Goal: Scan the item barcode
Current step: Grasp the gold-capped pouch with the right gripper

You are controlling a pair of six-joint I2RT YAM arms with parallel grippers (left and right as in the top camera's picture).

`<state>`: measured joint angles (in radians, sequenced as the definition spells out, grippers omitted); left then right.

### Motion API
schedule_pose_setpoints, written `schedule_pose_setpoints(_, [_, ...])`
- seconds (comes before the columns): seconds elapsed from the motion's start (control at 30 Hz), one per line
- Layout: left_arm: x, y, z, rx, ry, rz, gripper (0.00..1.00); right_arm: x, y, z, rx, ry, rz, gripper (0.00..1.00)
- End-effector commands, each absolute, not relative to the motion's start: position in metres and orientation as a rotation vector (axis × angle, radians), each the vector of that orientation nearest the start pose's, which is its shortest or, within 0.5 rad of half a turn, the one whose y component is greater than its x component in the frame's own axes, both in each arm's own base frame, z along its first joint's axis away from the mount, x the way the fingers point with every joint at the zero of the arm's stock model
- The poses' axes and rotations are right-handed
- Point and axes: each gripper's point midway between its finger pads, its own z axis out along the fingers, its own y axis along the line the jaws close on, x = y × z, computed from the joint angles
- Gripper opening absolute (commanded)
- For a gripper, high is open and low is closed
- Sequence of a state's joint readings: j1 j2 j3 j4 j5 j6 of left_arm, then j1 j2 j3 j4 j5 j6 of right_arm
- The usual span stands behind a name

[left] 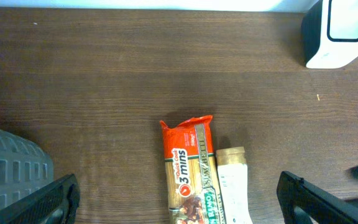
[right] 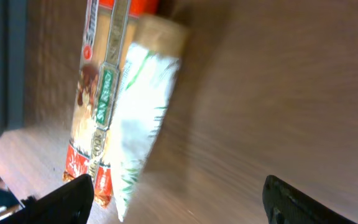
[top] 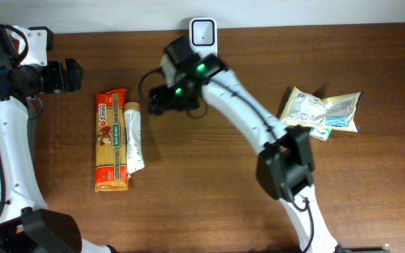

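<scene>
The scanner (top: 203,31), a white rounded box, stands at the middle of the counter's (top: 209,183) far edge. Left of it, an orange crinkled pasta pack (top: 111,140) and a slim white pouch (top: 134,137) lie flat, long sides touching. Bare wood grain lies open toward the near edge. Two flat pale packets (top: 322,111) overlap well apart at the right. The right hand (top: 157,100) hangs just beside the pouch's far end, fingers spread wide, holding nothing. The left hand (top: 72,76), near the pack's far corner, is likewise wide open and empty.
</scene>
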<state>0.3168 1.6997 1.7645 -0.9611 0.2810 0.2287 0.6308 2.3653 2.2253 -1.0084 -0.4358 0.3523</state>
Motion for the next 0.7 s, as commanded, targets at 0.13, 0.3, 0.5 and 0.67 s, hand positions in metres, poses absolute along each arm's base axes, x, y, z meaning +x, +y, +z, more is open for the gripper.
schedule_pose_setpoints(0.13, [0.434,0.094,0.275,0.033,2.395,-0.088,0.99,0.358,0.456,0.05,-0.639,2.858,0.881,0.83])
schedule_pose_setpoints(0.3, [0.434,0.094,0.275,0.033,2.395,-0.089,0.99,0.339,0.462,-0.001,-0.632,2.964,0.835,0.76])
schedule_pose_setpoints(0.5, [0.434,0.094,0.275,0.033,2.395,-0.089,0.99,0.342,0.457,-0.006,-0.612,2.987,0.861,0.15])
schedule_pose_setpoints(0.67, [0.434,0.094,0.275,0.033,2.395,-0.089,0.99,0.368,0.422,0.037,-0.685,2.906,1.289,0.04])
